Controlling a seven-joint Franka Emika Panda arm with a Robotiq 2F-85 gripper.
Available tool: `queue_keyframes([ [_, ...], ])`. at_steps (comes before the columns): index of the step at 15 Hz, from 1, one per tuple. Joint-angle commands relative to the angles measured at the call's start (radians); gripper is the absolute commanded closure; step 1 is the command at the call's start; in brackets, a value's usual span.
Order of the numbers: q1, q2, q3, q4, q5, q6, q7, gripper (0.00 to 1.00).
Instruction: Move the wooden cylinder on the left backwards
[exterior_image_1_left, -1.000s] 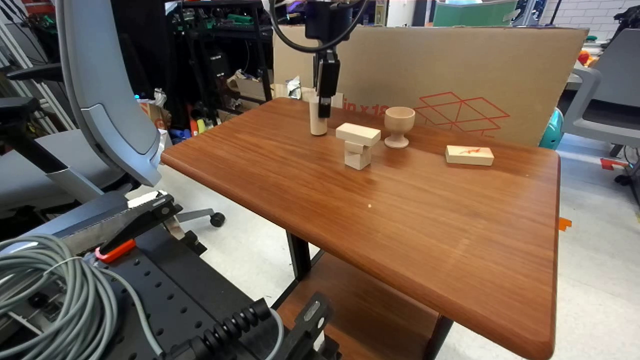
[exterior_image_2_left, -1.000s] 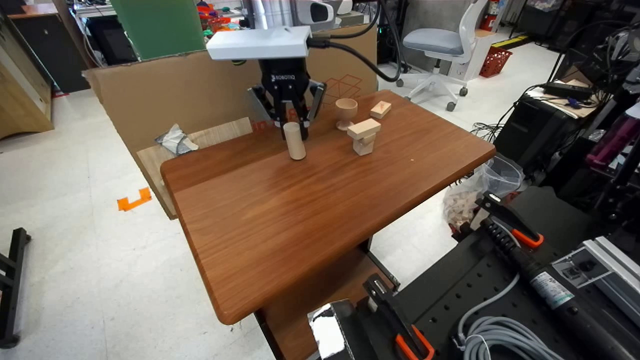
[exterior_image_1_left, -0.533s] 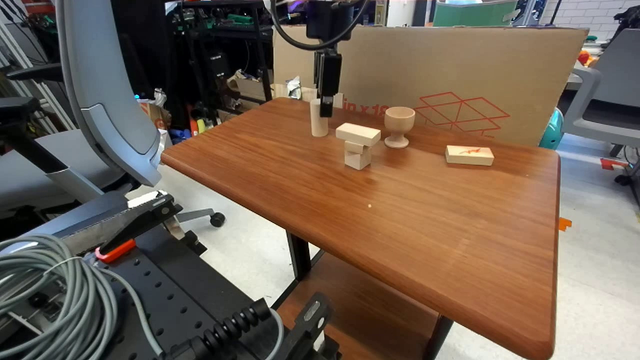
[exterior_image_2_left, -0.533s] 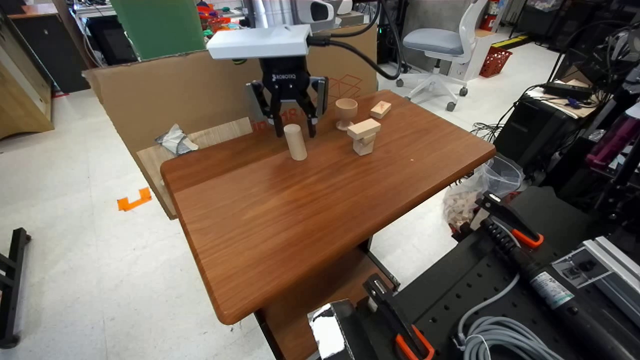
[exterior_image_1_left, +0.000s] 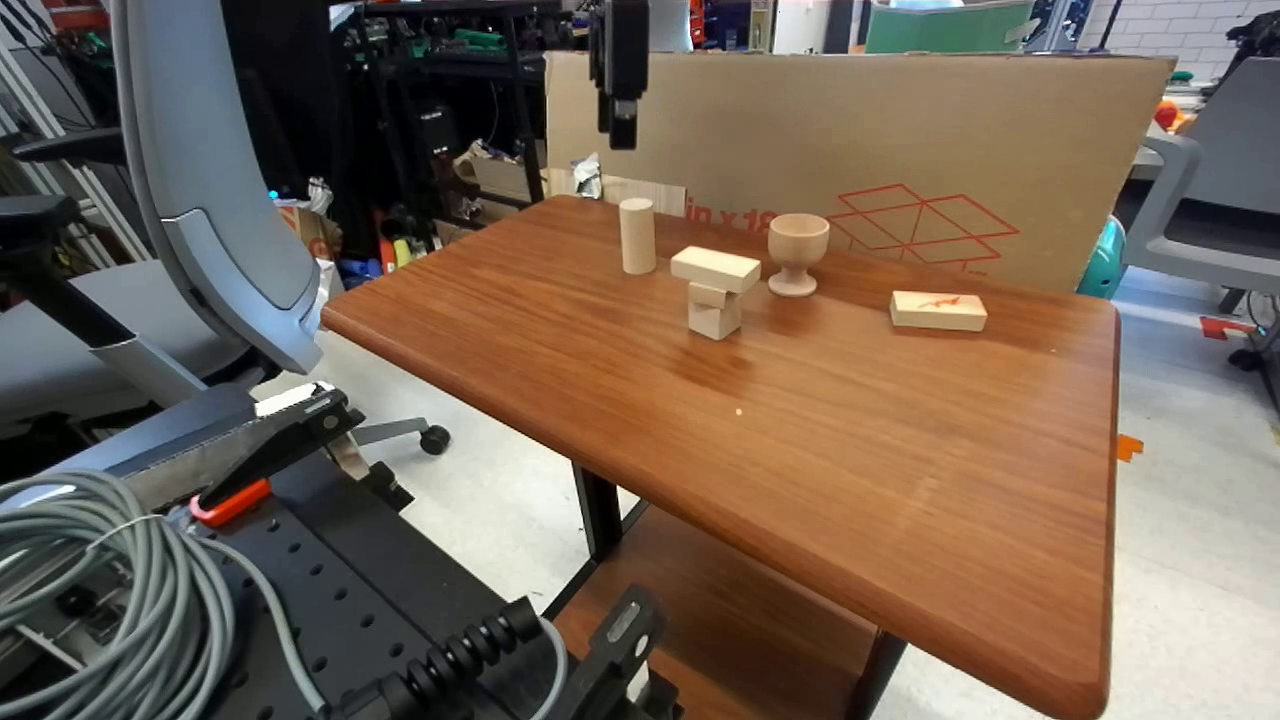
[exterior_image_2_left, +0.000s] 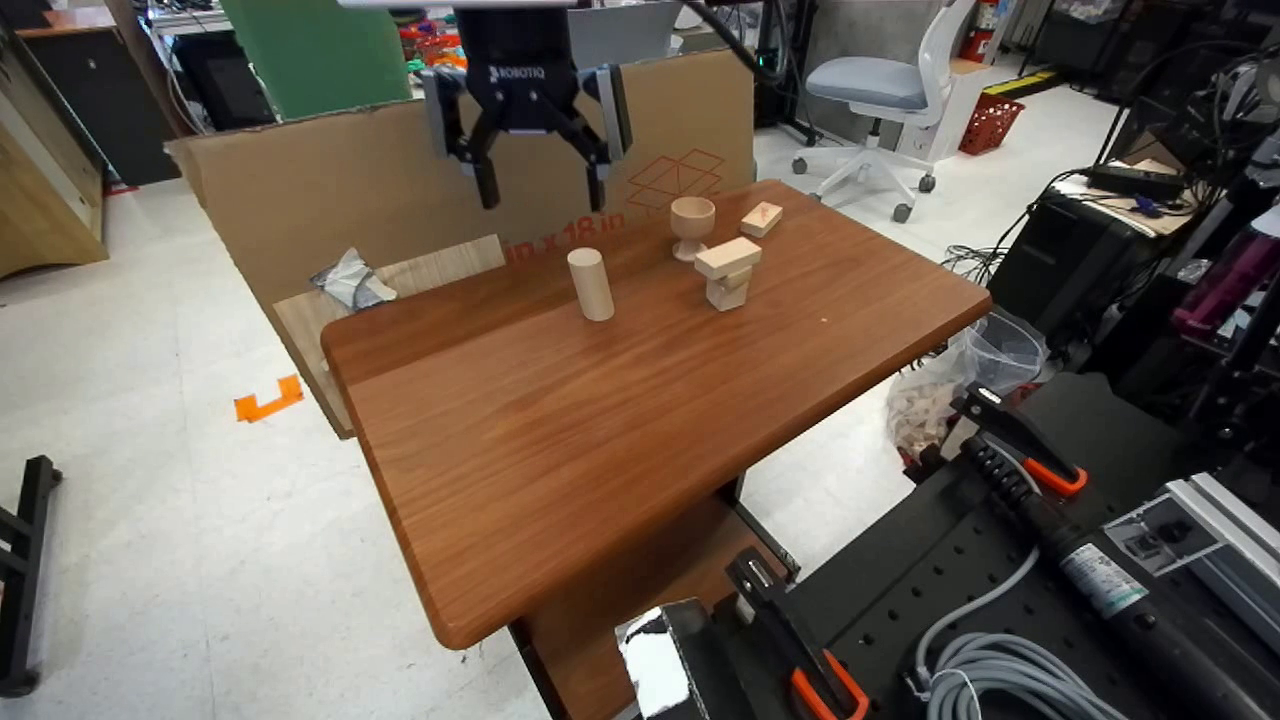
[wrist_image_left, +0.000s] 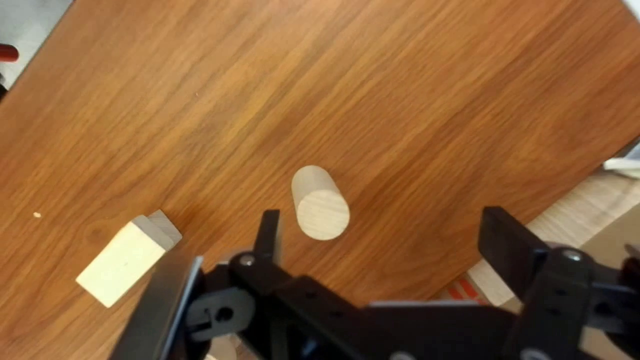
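Observation:
The wooden cylinder (exterior_image_1_left: 638, 237) stands upright near the back of the table in both exterior views, also seen as the pale cylinder (exterior_image_2_left: 591, 285). From above, in the wrist view, the cylinder (wrist_image_left: 322, 215) shows its round top. My gripper (exterior_image_2_left: 542, 195) hangs well above it with its fingers spread wide and nothing between them. Seen side-on, the gripper (exterior_image_1_left: 622, 135) is clear of the cylinder's top. In the wrist view the open gripper (wrist_image_left: 381, 217) has the cylinder beyond its fingertips, closer to the left one.
A small stack of wooden blocks (exterior_image_1_left: 715, 285) stands right beside the cylinder, with a wooden goblet (exterior_image_1_left: 798, 250) behind it. A flat block (exterior_image_1_left: 938, 311) with red marks lies farther along. A cardboard sheet (exterior_image_1_left: 860, 130) walls off the table's (exterior_image_1_left: 800, 430) back edge.
A second ago the fingers were closed around the cylinder's top. They have opened and let go, and the gripper has risen well above. The cylinder stays standing, almost where it was.

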Motion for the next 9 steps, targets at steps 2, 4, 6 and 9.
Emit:
queue_keyframes([
  [2, 0.014, -0.276, 0.044, -0.225, -0.001, -0.052, -0.116, 0.00],
  [4, 0.020, -0.384, 0.052, -0.296, -0.024, -0.083, -0.147, 0.00],
  [6, 0.017, -0.307, 0.054, -0.215, -0.014, -0.087, -0.126, 0.00],
  [9, 0.010, -0.417, 0.065, -0.294, -0.023, -0.115, -0.152, 0.00],
])
